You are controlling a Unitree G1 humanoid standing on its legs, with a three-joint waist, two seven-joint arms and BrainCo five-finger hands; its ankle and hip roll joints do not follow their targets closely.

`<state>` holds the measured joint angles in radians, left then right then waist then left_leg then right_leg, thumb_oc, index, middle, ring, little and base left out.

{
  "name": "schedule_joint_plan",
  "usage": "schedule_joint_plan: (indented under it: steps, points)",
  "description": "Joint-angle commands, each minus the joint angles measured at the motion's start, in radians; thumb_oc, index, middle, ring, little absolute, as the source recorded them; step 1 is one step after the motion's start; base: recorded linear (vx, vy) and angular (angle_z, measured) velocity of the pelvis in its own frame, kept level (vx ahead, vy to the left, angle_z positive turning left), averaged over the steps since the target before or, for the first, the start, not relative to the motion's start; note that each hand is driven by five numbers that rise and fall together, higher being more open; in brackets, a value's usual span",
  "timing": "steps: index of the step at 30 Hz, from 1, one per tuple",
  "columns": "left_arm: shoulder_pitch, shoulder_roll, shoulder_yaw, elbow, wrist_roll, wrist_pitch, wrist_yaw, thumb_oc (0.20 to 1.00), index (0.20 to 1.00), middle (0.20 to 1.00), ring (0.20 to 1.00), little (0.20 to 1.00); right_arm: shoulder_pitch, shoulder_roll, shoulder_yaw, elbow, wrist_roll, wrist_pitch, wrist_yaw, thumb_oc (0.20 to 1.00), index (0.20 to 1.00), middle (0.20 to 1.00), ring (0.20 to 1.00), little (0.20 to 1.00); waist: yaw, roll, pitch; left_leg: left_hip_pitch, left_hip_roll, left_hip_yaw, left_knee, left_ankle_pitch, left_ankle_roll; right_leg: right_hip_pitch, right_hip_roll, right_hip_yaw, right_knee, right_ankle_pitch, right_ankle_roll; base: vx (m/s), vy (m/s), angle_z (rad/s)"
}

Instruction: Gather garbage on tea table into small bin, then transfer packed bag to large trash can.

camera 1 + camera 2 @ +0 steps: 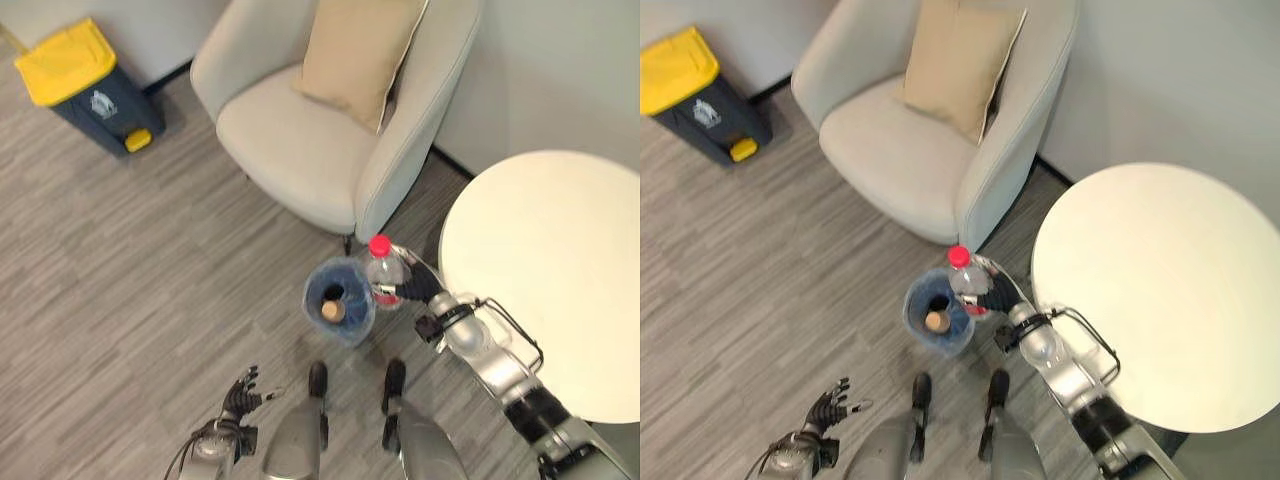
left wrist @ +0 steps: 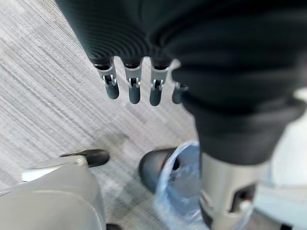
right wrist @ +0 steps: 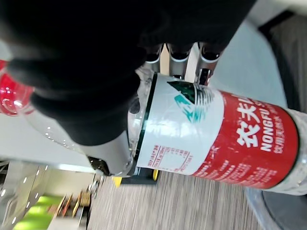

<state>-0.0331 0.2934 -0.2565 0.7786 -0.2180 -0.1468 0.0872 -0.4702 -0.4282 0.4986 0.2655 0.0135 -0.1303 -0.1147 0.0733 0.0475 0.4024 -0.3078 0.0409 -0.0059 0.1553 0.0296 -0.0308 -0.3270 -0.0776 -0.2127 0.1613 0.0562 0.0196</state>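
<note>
Bottle, clear plastic, red cap, grasped by right hand
Held just beside lined small bin; left hand relaxed, fingers straight

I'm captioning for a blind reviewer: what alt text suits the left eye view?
The right hand holds a clear red-capped bottle beside a small blue-lined bin on the grey floor, between a cream armchair and round white table; the left hand hangs open.
</note>
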Motion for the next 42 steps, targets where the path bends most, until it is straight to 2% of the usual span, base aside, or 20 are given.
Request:
schedule_joint_plan:
  steps: [1, 4, 5, 7, 8, 14, 20, 23, 24, 25, 27, 29, 33, 37, 42]
  points:
    - [-0.011, 0.044, -0.018, -0.045, -0.039, -0.037, 0.030, 1.000, 1.000, 1.000, 1.000, 1.000, -0.027, 0.061, 0.010, -0.064, 0.009, -0.067, -0.055, 0.200, 0.200, 0.200, 0.200, 0.200, 0.015, -0.045, -0.002, -0.063, -0.071, 0.005, 0.154, -0.131, 0.008, -0.031, -0.052, 0.015, 0.130, -0.179, 0.035, -0.10, -0.033, 0.41]
    - [-0.069, 0.060, -0.046, -0.079, -0.064, -0.044, 0.055, 1.000, 1.000, 1.000, 1.000, 1.000, -0.119, 0.076, 0.013, 0.001, 0.006, -0.059, -0.107, 0.200, 0.200, 0.200, 0.200, 0.200, 0.021, -0.025, 0.026, -0.222, -0.080, -0.009, 0.265, -0.142, 0.009, -0.189, -0.078, 0.000, 0.279, -0.226, 0.018, -0.10, -0.030, 0.54]
    - [-0.084, 0.064, -0.052, -0.087, -0.071, -0.046, 0.060, 1.000, 1.000, 1.000, 1.000, 1.000, -0.146, 0.080, 0.013, 0.022, 0.012, -0.057, -0.122, 0.200, 0.200, 0.200, 0.200, 0.200, 0.023, -0.019, 0.032, -0.253, -0.080, -0.015, 0.306, -0.178, 0.007, -0.223, -0.081, 0.008, 0.329, -0.265, 0.021, -0.02, -0.020, 0.33]
    - [-0.095, 0.068, -0.056, -0.099, -0.075, -0.045, 0.065, 1.000, 1.000, 1.000, 1.000, 1.000, -0.172, 0.079, 0.009, 0.038, 0.012, -0.055, -0.134, 0.200, 0.200, 0.200, 0.200, 0.200, 0.023, -0.017, 0.034, -0.298, -0.081, -0.018, 0.338, -0.186, 0.010, -0.271, -0.087, 0.012, 0.372, -0.280, 0.018, -0.02, 0.003, 0.26]
    - [-0.116, 0.073, -0.062, -0.112, -0.087, -0.046, 0.072, 1.000, 1.000, 1.000, 1.000, 1.000, -0.216, 0.076, 0.002, 0.081, 0.026, -0.050, -0.151, 0.200, 0.200, 0.200, 0.200, 0.200, 0.026, -0.012, 0.043, -0.372, -0.083, -0.020, 0.396, -0.196, 0.015, -0.345, -0.098, 0.017, 0.441, -0.298, 0.009, -0.06, 0.017, 0.19]
    - [-0.174, 0.096, -0.101, -0.138, -0.118, -0.051, 0.090, 1.000, 1.000, 1.000, 1.000, 1.000, -0.392, 0.064, -0.011, 0.272, 0.081, -0.035, -0.204, 0.200, 0.200, 0.200, 0.200, 0.200, 0.050, 0.003, 0.058, -0.625, -0.107, -0.028, 0.560, -0.234, 0.040, -0.604, -0.126, 0.038, 0.633, -0.361, -0.012, -0.05, 0.006, 0.17]
    - [-0.205, 0.119, -0.156, -0.163, -0.134, -0.061, 0.090, 1.000, 1.000, 1.000, 1.000, 1.000, -0.563, 0.047, 0.001, 0.479, 0.155, -0.023, -0.229, 0.200, 0.200, 0.200, 0.200, 0.200, 0.078, 0.013, 0.050, -0.781, -0.136, -0.036, 0.622, -0.239, 0.049, -0.752, -0.163, 0.058, 0.716, -0.388, -0.027, 0.01, 0.011, 0.20]
    - [-0.216, 0.119, -0.169, -0.170, -0.137, -0.063, 0.095, 1.000, 1.000, 1.000, 1.000, 1.000, -0.596, 0.049, 0.010, 0.530, 0.166, -0.020, -0.232, 0.200, 0.200, 0.200, 0.200, 0.200, 0.087, 0.019, 0.045, -0.802, -0.145, -0.040, 0.615, -0.234, 0.051, -0.775, -0.169, 0.059, 0.720, -0.388, -0.026, 0.01, 0.006, 0.03]
    - [-0.225, 0.120, -0.175, -0.172, -0.138, -0.067, 0.094, 1.000, 1.000, 1.000, 1.000, 1.000, -0.614, 0.044, 0.023, 0.548, 0.161, -0.019, -0.233, 0.272, 0.272, 0.272, 0.272, 0.272, 0.089, 0.023, 0.043, -0.811, -0.151, -0.044, 0.607, -0.227, 0.051, -0.782, -0.172, 0.057, 0.715, -0.385, -0.024, 0.01, 0.003, 0.08]
    - [-0.229, 0.120, -0.179, -0.172, -0.133, -0.068, 0.094, 1.000, 1.000, 1.000, 1.000, 1.000, -0.620, 0.037, 0.035, 0.565, 0.148, -0.016, -0.235, 1.000, 1.000, 1.000, 1.000, 1.000, 0.091, 0.023, 0.039, -0.811, -0.152, -0.046, 0.596, -0.222, 0.050, -0.783, -0.173, 0.055, 0.708, -0.383, -0.023, 0.01, -0.004, 0.09]
    - [-0.234, 0.121, -0.178, -0.173, -0.131, -0.069, 0.095, 1.000, 1.000, 1.000, 1.000, 1.000, -0.624, 0.032, 0.042, 0.574, 0.139, -0.015, -0.237, 1.000, 1.000, 1.000, 1.000, 1.000, 0.090, 0.022, 0.037, -0.810, -0.153, -0.046, 0.586, -0.220, 0.049, -0.782, -0.172, 0.054, 0.702, -0.380, -0.022, 0.01, 0.003, 0.21]
    - [-0.233, 0.117, -0.170, -0.167, -0.128, -0.072, 0.098, 1.000, 1.000, 1.000, 1.000, 1.000, -0.624, 0.014, 0.068, 0.568, 0.070, -0.007, -0.248, 1.000, 1.000, 1.000, 1.000, 1.000, 0.084, 0.015, 0.032, -0.801, -0.152, -0.044, 0.558, -0.212, 0.049, -0.776, -0.164, 0.052, 0.682, -0.368, -0.018, 0.01, 0.014, 0.12]
    - [-0.235, 0.101, -0.142, -0.163, -0.086, -0.077, 0.107, 1.000, 1.000, 1.000, 1.000, 1.000, -0.566, -0.048, 0.172, 0.494, -0.244, 0.033, -0.268, 1.000, 1.000, 1.000, 1.000, 1.000, 0.056, -0.008, 0.035, -0.768, -0.139, -0.045, 0.502, -0.201, 0.042, -0.745, -0.147, 0.046, 0.624, -0.344, -0.004, 0.00, -0.003, -0.01]
    - [-0.248, 0.109, -0.140, -0.166, -0.071, -0.086, 0.108, 1.000, 1.000, 1.000, 1.000, 1.000, -0.564, -0.066, 0.276, 0.537, -0.456, 0.069, -0.256, 1.000, 1.000, 1.000, 1.000, 1.000, 0.051, -0.011, 0.039, -0.755, -0.134, -0.048, 0.484, -0.199, 0.034, -0.725, -0.144, 0.040, 0.596, -0.337, 0.007, 0.00, -0.037, -0.07]
    - [-0.261, 0.123, -0.153, -0.176, -0.084, -0.093, 0.109, 1.000, 1.000, 1.000, 1.000, 1.000, -0.590, -0.036, 0.348, 0.659, -0.543, 0.107, -0.254, 1.000, 1.000, 1.000, 1.000, 1.000, 0.058, -0.003, 0.049, -0.770, -0.135, -0.049, 0.498, -0.202, 0.032, -0.738, -0.150, 0.040, 0.610, -0.343, 0.009, 0.00, -0.006, 0.00]
